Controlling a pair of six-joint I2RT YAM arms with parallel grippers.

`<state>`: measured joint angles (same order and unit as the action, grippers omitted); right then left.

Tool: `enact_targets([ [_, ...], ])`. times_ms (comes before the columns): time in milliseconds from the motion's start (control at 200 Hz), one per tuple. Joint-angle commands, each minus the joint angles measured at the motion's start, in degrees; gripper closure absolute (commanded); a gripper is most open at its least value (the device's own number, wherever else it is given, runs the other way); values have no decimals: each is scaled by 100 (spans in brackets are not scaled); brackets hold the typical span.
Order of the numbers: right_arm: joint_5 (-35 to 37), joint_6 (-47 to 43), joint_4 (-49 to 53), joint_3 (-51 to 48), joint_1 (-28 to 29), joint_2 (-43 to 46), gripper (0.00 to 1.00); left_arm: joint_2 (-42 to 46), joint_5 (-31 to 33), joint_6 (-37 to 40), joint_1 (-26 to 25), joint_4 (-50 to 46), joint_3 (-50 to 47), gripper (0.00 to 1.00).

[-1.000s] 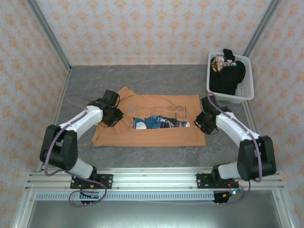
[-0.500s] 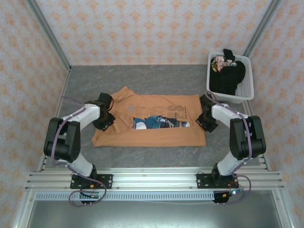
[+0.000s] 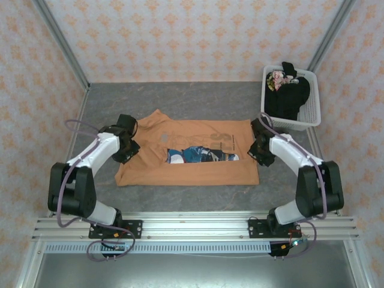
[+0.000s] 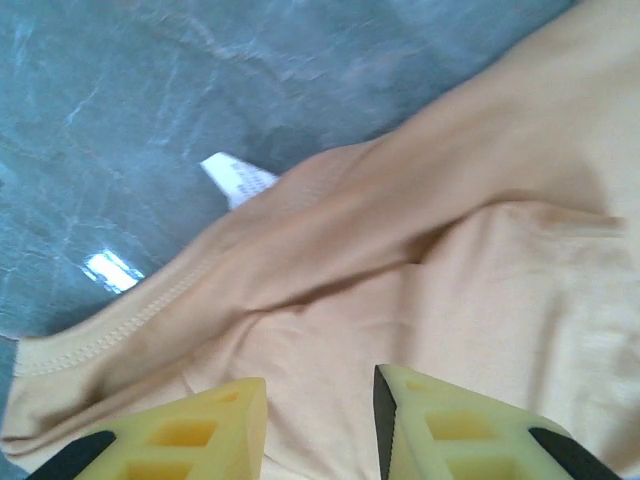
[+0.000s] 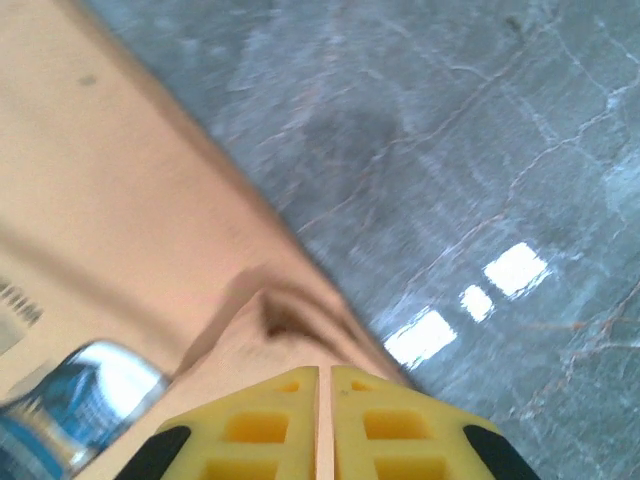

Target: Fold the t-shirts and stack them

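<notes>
Since a second ago, the left gripper [image 3: 132,146] has drawn back leftward across the orange tee [image 3: 198,171] to the sleeve end, and the right arm's elbow has shifted slightly inward while the right gripper [image 3: 257,147] stays at the opposite edge; the tee itself lies as it did. Seen from above, the orange tee is spread flat on the grey table [image 3: 192,99], long axis running left to right, midway between the two arms, with its blue-and-white print [image 3: 201,155] facing up near the centre and grey lettering just beyond it. In the left wrist view, the left gripper [image 4: 320,388] stands partly open, a clear gap between its yellow fingers [image 4: 200,425], and hangs over a rumpled fold of orange tee [image 4: 480,290] with nothing caught between them; a white label [image 4: 238,178] pokes out from under the cloth at the tee's edge, against the table [image 4: 120,100]. In the right wrist view, the right gripper [image 5: 325,378] has its fingers [image 5: 250,420] pressed almost together, only a thin line between them, and the tee's edge [image 5: 130,200] rises in a small pucker into the tips, so the cloth appears pinched there. A corner of the print [image 5: 70,410] shows just beside that grip. The black tee [image 3: 291,99] lies heaped in the white basket [image 3: 313,118] at the table's far right corner, well apart from the orange tee.
</notes>
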<state>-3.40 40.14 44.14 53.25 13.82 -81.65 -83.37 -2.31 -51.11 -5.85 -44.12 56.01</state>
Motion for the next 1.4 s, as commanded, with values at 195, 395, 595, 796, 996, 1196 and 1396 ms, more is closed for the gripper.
enact_targets([
  [195,-203,-32,-129,-78,688,25,85,-1095,-709,-262,-82,580,688,73],
  [395,-192,-33,-107,-35,693,7,84,-1972,-654,-107,-75,547,1426,75],
  [595,-318,0,-115,-73,692,133,84,-2565,-306,220,4,319,2004,76],
  [796,-473,26,-223,-157,692,411,83,-2946,-467,461,27,556,2256,77],
  [996,-454,-18,-233,-218,692,519,83,-2012,-168,443,-18,456,1985,76],
  [1196,-758,2,-391,-448,692,338,77,-945,-526,-137,-366,537,914,75],
  [1396,-946,-13,-427,-568,701,-110,70,-831,-777,-723,-639,1041,-103,75],
])
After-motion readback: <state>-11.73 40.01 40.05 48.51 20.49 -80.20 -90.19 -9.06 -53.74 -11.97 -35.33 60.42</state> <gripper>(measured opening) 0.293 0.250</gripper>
